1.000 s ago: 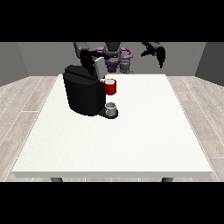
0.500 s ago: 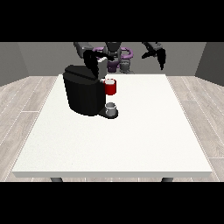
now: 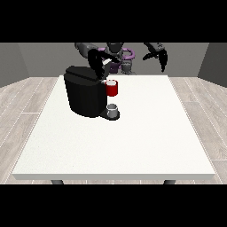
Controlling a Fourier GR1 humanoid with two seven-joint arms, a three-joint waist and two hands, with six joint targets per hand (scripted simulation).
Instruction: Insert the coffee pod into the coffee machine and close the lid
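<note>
The front view showed a black coffee machine [image 3: 85, 95] standing on the far left part of the white table [image 3: 133, 142], with a red pod holder [image 3: 112, 88] jutting from its front at the top. Whether the coffee pod itself sat inside that red part could not be told; only a pale rim showed at its top. The hand at the view's left [image 3: 99, 65] was just above the machine's top edge and close behind the red holder, slightly to its left. It overlapped the machine's raised lid [image 3: 105, 66], a pale grey panel tilted up beside the fingers. The dark hand merged with the dark machine, so I could not tell whether its fingers were curled round the lid or merely lay against it.

That arm came in from the robot's shoulder at the top of the view and bent down toward the machine. The hand at the view's right [image 3: 158, 56] hung in the air beyond the table's far edge, well apart from the machine and from everything on the table. Its fingers pointed downward, spread and relaxed, with nothing between them.

Below the red holder, on the machine's base, stood a small grey cup [image 3: 113, 109], upright, directly under the spout. What was in the cup could not be seen. The robot's purple torso [image 3: 119, 55] showed behind the machine.
</note>
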